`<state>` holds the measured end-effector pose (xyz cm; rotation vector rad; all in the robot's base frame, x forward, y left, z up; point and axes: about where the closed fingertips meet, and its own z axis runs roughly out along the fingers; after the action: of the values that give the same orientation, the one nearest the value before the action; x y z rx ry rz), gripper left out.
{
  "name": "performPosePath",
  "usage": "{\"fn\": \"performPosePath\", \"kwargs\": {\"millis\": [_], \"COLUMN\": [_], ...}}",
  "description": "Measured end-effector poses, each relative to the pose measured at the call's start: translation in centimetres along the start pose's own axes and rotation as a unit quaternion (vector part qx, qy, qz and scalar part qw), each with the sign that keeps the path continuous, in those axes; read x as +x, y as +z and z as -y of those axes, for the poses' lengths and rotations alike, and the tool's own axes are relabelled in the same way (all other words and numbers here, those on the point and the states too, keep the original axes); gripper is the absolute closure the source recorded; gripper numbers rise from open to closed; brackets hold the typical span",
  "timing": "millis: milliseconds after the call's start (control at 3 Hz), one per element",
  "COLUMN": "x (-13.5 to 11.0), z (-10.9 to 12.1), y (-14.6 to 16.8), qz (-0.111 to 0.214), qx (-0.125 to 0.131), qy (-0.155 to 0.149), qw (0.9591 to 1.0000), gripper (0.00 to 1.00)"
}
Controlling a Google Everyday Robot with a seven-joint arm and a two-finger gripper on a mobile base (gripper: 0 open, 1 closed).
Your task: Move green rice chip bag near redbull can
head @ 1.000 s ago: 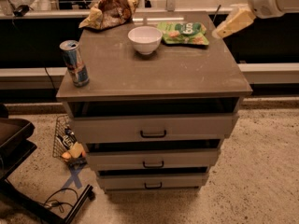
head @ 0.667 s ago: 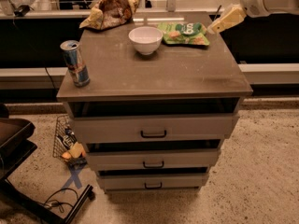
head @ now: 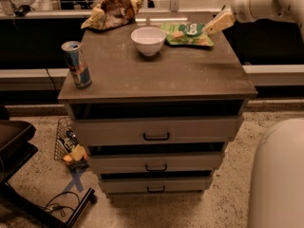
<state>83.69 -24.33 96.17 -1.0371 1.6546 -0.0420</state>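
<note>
3-drawer cabinet, brown top. White arm enters from upper right, angled down-left. Green rice chip bag flat at back right of top, just right of white bowl. Gripper well above the table top, at bag's right edge in view; open or closed: cannot tell. Redbull can upright at front-left corner, well apart from bag.

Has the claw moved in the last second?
Yes. The claw has shifted left, toward the green bag. Its tip is now at the bag's right edge in view. The bag and bowl have stayed put.
</note>
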Motion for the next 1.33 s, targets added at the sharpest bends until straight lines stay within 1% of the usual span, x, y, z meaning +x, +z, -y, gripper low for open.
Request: {"fn": "performPosePath", "kwargs": {"millis": [333,667,1000,1333], "x": [2.1,2.1,2.7,3.9], "z": [-0.9,-1.2,-3.3,-5.7], "y": [3.9,4.2,7.6,10.9], "qz": [0.007,0.007,0.014,0.012], "qx": [-0.02,-0.023,-0.051,-0.08], "qy": [0.039,0.039,0.055,0.077], "qw": [0.999,0.999,0.9971,0.9937], "gripper": [0.0,0.0,0.0,0.0]}}
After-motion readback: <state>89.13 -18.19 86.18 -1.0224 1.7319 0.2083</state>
